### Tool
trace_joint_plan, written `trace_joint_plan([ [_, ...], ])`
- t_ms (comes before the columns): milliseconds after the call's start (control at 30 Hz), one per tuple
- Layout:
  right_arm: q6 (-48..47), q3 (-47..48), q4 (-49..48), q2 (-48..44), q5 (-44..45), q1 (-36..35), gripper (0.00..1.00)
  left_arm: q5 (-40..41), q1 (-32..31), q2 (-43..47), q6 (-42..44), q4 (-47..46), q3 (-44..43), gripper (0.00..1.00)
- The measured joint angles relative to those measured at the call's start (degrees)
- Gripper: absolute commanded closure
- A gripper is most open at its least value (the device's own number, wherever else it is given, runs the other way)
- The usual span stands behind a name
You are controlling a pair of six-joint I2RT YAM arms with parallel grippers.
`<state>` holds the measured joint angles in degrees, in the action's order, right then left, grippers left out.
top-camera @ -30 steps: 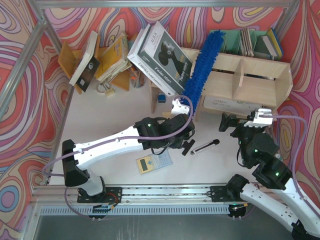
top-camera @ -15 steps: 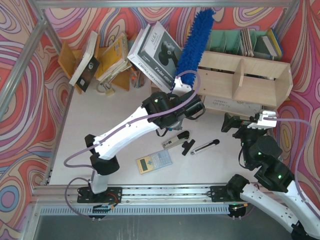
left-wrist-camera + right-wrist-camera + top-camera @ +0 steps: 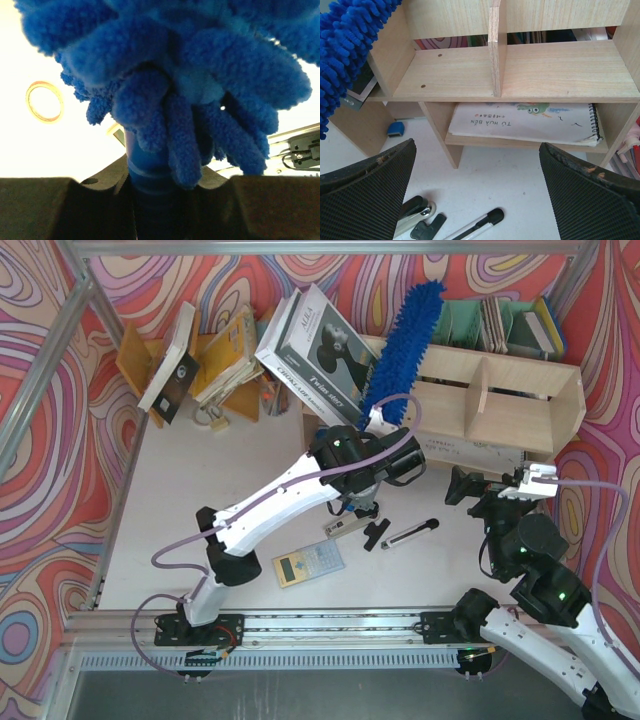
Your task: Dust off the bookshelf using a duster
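**Duster held at the left end of the bookshelf**

**1. Duster.** The duster (image 3: 405, 340) is raised off the surface (image 3: 200, 470). Its blue fluffy head runs diagonally from the handle up toward the back wall and crosses the left end of the bookshelf (image 3: 500, 390). Whether the head touches the top board cannot be told from above. In the right wrist view the head (image 3: 345, 55) hangs at the upper left, just beside the shelf's left upright. In the left wrist view the chenille strands (image 3: 190, 100) fill the upper frame, and the slim blue handle (image 3: 150, 170) runs down between the fingers.

**2. Left tool.** The left tool (image 3: 376, 420) is clamped on the duster handle, with the arm stretched forward from its base.

**3. Bookshelf.** The bookshelf (image 3: 455, 70) stands at the right rear of the surface. An upright divider splits its upper level into two compartments. A spiral notebook (image 3: 520, 122) lies flat on the lower shelf.

**4. Right tool.** The right tool (image 3: 475, 155) stands with its jaws spread wide and nothing between them. It faces the shelf front, apart from it.

**5. Surroundings.**
- A large book (image 3: 320, 345) leans just left of the duster.
- Green file holders (image 3: 500, 325) stand behind the shelf.
- A stapler (image 3: 350, 525), a utility knife and a calculator (image 3: 307, 563) lie on the surface below the left arm.
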<state>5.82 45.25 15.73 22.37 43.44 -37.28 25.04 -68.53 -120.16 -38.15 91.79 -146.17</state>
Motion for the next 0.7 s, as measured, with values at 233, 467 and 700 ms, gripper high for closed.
trace_joint_plan([
  [233,0.0,0.0,0.0,0.0,0.0,0.0,0.01,0.6,-0.9,-0.2,0.1,0.2,-1.5,1.00],
  [467,0.0,0.0,0.0,0.2,0.0,0.0,0.01,2.6,-1.1,0.7,1.2,-0.7,-1.5,1.00],
  [700,0.0,0.0,0.0,0.2,0.0,0.0,0.01,3.1,-3.1,2.4,3.8,-3.7,-0.6,1.00],
])
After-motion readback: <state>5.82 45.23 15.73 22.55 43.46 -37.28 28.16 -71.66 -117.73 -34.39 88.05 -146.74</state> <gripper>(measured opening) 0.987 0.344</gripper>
